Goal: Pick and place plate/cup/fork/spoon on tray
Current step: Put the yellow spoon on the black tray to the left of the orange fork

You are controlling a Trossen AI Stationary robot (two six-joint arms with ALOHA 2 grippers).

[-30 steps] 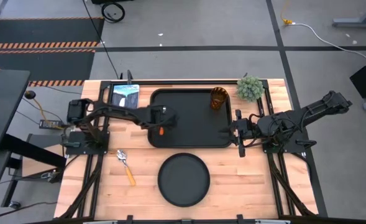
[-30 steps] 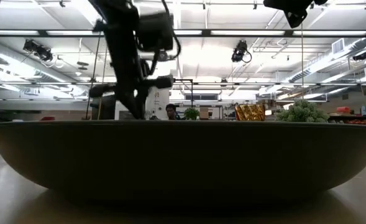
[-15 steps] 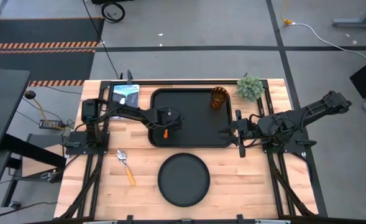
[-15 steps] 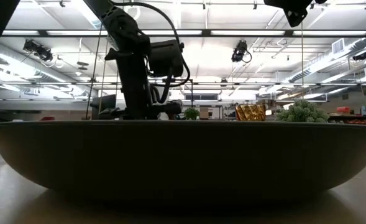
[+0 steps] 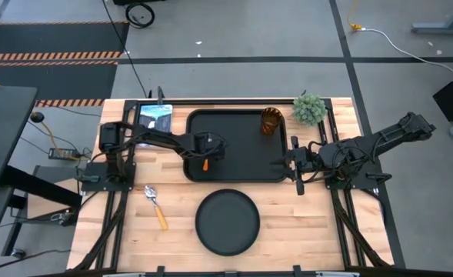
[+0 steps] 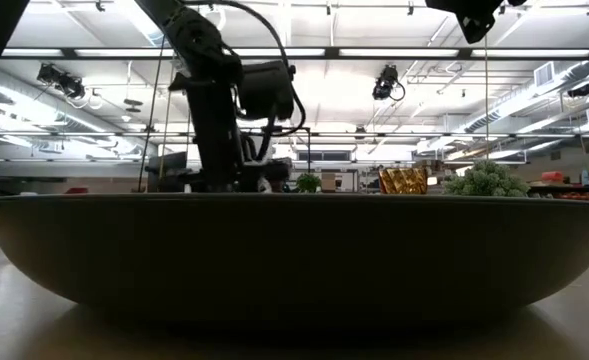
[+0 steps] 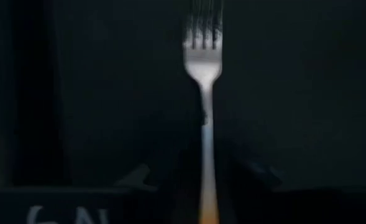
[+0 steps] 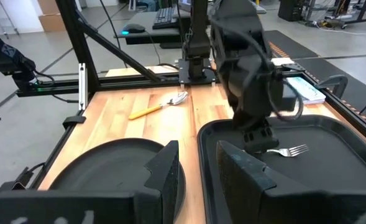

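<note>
The black tray (image 5: 241, 173) lies in the middle of the table. My left gripper (image 5: 209, 151) is low over the tray's left part, part open around the fork (image 7: 202, 56). The fork's orange handle (image 5: 204, 163) sticks out toward the near side. The amber cup (image 5: 271, 121) stands in the tray's far right corner. The round black plate (image 5: 227, 221) lies on the table in front of the tray. The spoon (image 5: 155, 204) lies on the table to the plate's left. My right gripper (image 5: 297, 165) is open and empty at the tray's right edge. My left gripper has the fork loosely between its two fingers at the metal neck (image 7: 206, 163), just ahead of the orange handle. The fingers come from above and lie across the fork. The pronged head (image 8: 289, 151) lies low and about level over the tray floor; whether it touches I cannot tell.
A small green plant (image 5: 309, 108) stands at the far right beside the tray. A blue-white picture card (image 5: 154, 115) lies at the far left. In the low view the plate's rim (image 6: 294, 250) fills the foreground.
My left gripper has gone toward the table's right edge, farther in over the tray, and down toward its floor, opening around the fork. It is still moving.
</note>
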